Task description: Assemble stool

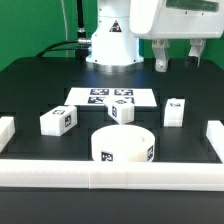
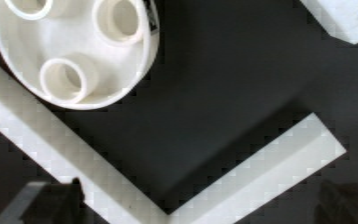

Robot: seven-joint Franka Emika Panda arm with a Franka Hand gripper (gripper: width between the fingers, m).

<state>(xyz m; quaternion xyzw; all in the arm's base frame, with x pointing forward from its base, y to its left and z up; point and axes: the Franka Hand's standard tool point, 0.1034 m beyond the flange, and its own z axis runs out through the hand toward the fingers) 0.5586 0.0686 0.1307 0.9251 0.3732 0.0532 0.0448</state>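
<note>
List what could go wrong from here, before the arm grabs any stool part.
1. The thick round white plastic seat lies close to the long white front rail; a finger coming down beside it might hit that rail.
2. The open gripper hangs behind the small white block leg at the exterior view's right; an off-centre descent could topple it.
3. The middle white block leg sits at the marker board edge and may rock when gripped.

The round seat (image 2: pixel 78 50) shows three ringed sockets. Near it, two white border rails (image 2: pixel 51 140) meet on the black table (image 2: pixel 229 90).
</note>
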